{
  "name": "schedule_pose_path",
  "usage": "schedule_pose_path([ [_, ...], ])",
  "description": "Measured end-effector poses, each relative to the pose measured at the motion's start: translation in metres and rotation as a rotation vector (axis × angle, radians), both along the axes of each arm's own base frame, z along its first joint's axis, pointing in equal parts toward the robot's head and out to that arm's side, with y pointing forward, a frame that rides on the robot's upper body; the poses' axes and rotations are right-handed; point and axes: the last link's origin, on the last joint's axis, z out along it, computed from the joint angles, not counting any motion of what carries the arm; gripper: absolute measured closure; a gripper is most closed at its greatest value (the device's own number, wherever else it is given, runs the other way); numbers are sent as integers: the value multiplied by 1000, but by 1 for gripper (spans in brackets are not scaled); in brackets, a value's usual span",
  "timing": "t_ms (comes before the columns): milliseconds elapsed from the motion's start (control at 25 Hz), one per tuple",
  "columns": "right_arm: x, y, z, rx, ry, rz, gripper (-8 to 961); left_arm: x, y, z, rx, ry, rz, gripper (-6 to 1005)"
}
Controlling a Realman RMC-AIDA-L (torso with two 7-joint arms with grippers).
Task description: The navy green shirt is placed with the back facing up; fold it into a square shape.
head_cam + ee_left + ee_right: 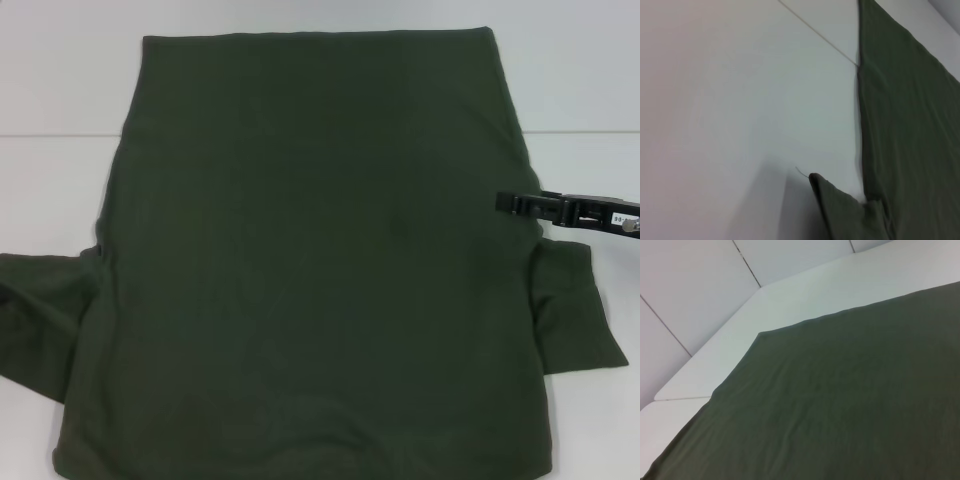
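Note:
The navy green shirt (320, 260) lies flat and plain side up, covering most of the table, with its straight hem at the far end. Its left sleeve (40, 310) and right sleeve (575, 320) spread out near the front. My right gripper (503, 203) reaches in from the right, its black tip over the shirt's right edge, just beyond the right sleeve. The right wrist view shows only the shirt (840, 400), table and wall panels. The left wrist view shows the shirt's side edge (910, 125) and a sleeve tip (845, 210). My left gripper does not show.
The white table (60, 90) has a thin seam (50, 134) running across it behind the shirt's middle. Bare table lies on both sides of the shirt and beyond its far edge. Grey wall panels (690, 285) stand behind the table.

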Motion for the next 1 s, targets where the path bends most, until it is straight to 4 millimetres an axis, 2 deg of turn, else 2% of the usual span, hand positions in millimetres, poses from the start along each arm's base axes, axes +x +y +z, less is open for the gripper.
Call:
schedule_pose_path([
  [360, -1, 1, 0, 0, 0, 3, 21, -2, 4, 7, -64, 64, 46, 993],
  [720, 0, 0, 0, 1, -1, 0, 22, 8, 14, 13, -90, 113, 43, 993],
  [1000, 0, 0, 0, 1, -1, 0, 23, 3, 11, 18, -76, 122, 80, 993],
])
